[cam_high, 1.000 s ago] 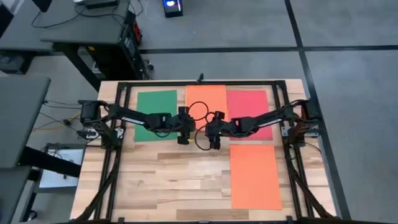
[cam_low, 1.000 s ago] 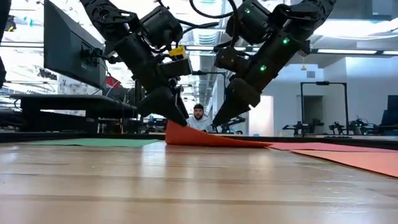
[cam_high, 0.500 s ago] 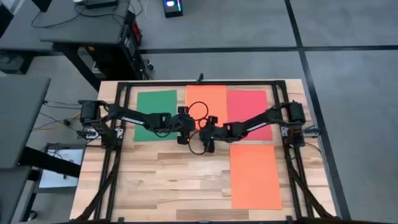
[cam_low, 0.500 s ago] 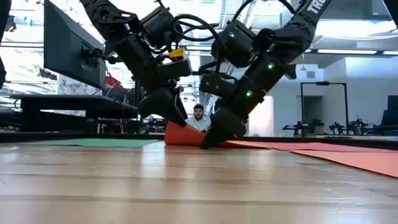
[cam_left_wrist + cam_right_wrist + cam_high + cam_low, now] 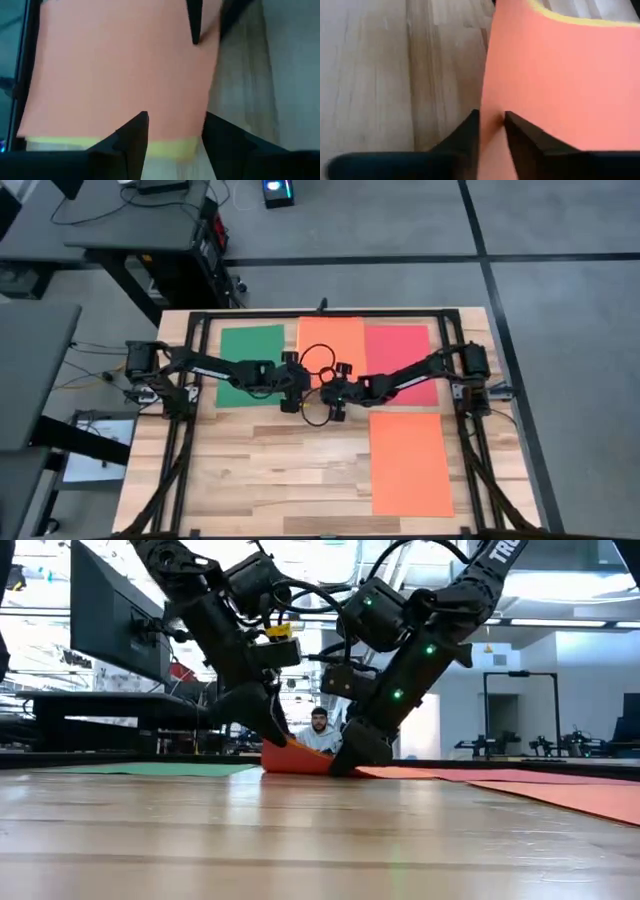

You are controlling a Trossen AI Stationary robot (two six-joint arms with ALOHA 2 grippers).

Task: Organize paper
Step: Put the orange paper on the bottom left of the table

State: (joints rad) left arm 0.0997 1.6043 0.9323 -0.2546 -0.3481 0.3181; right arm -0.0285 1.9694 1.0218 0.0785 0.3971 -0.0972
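An orange sheet of paper (image 5: 331, 340) lies at the table's far middle, between a green sheet (image 5: 250, 365) and a pink-red sheet (image 5: 400, 360). Its near edge (image 5: 300, 758) is raised off the wood. A yellow sheet (image 5: 165, 148) shows under it. A second orange sheet (image 5: 410, 463) lies flat at the near right. My left gripper (image 5: 292, 398) stands open at the raised edge's left corner. My right gripper (image 5: 335, 405) is shut on that edge, a little to the right. My left gripper's fingertip (image 5: 278, 733) meets the raised near left corner (image 5: 270, 746) of the orange sheet, slanting down from the left. Whether a finger is under the paper cannot be told. My right gripper pinches the orange sheet's near edge (image 5: 492, 107) between its two fingers, slanting down from the right. That edge is held off the table while the sheet's far part lies flat.
The black frame rails (image 5: 195, 340) run along both sides of the table. Bare wood (image 5: 260, 470) lies at the near left. In the low view a person (image 5: 318, 730) sits in the room beyond the table.
My right gripper has gone down and toward the table's left edge, onto the raised near edge of the orange sheet. The raised corner at my left gripper stands slightly lower than before.
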